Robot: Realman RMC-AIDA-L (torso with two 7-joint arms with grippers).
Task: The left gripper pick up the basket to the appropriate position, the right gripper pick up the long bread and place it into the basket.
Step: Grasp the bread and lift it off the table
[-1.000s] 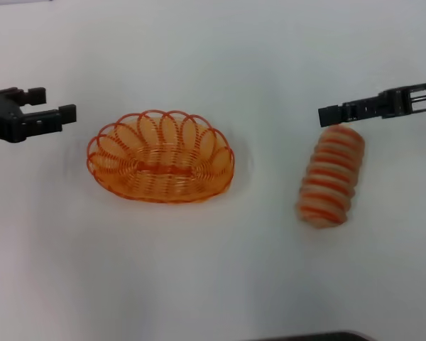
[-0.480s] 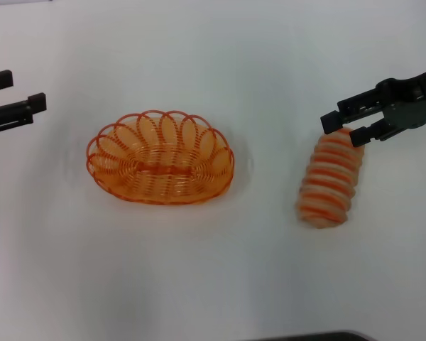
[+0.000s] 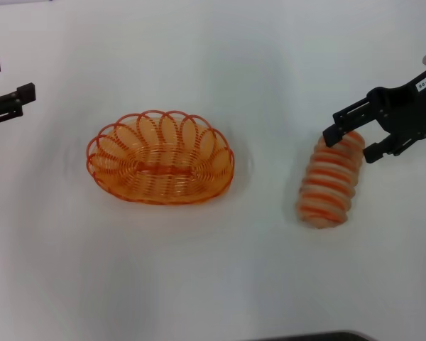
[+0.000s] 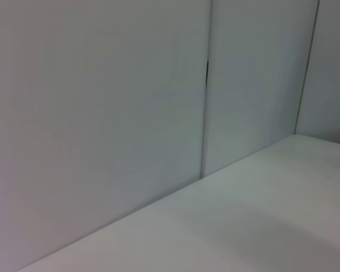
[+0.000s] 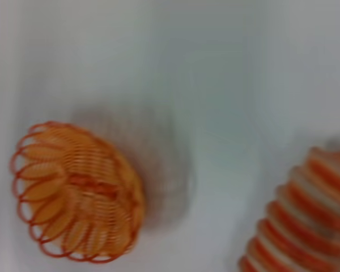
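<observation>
The oval orange wire basket stands empty on the white table, left of centre. The long bread, striped cream and orange-brown, lies to its right, running near to far. My right gripper, black with a small white label, is open and hovers over the bread's far end, one finger on each side. My left gripper is open at the left edge, well apart from the basket. The right wrist view shows the basket and part of the bread. The left wrist view shows neither.
The white table carries nothing else. A dark edge shows at the bottom of the head view. The left wrist view shows grey wall panels behind the table.
My left gripper has drawn back to the left, away from the basket. My right gripper has turned and shifted right, its open fingers now astride the bread's far end. Basket and bread have not moved.
</observation>
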